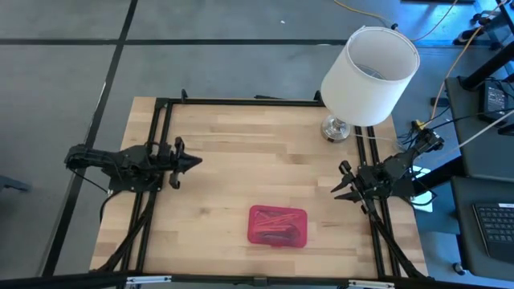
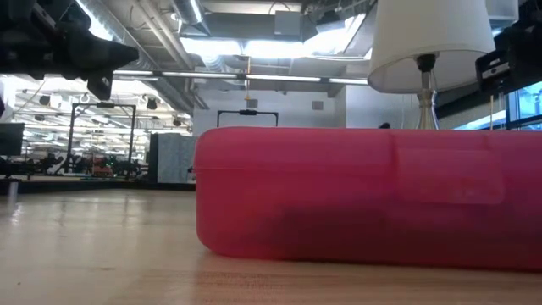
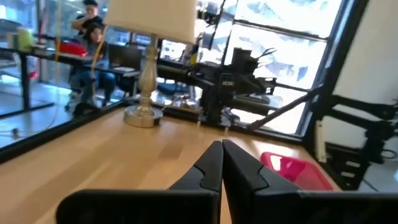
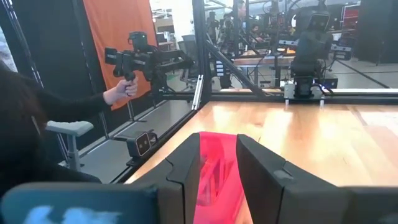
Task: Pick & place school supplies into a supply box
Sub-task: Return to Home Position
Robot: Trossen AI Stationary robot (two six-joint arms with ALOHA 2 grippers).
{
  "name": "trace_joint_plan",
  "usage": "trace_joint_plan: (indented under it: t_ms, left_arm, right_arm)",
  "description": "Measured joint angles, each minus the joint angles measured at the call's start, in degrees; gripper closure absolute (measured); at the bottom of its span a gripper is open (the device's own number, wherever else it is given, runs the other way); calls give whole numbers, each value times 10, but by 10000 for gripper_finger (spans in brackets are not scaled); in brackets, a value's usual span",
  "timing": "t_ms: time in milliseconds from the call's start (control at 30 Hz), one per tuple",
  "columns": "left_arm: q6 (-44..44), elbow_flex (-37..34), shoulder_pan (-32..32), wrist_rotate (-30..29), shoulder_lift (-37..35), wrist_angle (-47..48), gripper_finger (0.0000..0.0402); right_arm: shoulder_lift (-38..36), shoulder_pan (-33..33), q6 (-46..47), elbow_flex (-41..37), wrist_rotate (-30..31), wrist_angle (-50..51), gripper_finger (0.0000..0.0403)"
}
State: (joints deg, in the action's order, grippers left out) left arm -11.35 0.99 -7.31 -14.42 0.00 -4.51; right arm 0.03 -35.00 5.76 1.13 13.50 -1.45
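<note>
Sitting shut on the wooden table, the red supply box lies near the front edge, roughly midway between the two arms. Its lid is down, and from above the thin dark shapes of the school supplies show faintly through the plastic, though I cannot tell one from another. Nothing touches the box.

Well apart from the box, off to its left and farther back, the left gripper hangs above the table's left side with its tips pointing inward. Its jaws are pressed together, the two dark fingers meeting at the tip.

Off to the box's right, and also a little farther back, the right gripper hangs by the table's right edge. Its jaws are spread and hold nothing; the red of the box shows through the gap between them.

Beyond the box, toward the back right corner, stands a lamp with a white shade and a silver base. Past the table's front edge, outside the table frame, a person's hand grips a dark handheld device.
</note>
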Motion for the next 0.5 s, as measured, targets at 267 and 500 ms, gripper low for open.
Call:
trace_joint_plan:
  t_ms: [267,500]
  left_arm:
    - [-10,-1,0,-7,1,-3,398]
    - [-9,-1,0,-7,2,-4,398]
  right_arm:
    - [2,0,-2,0,0,1,295]
    - [2,0,-41,0,0,1,295]
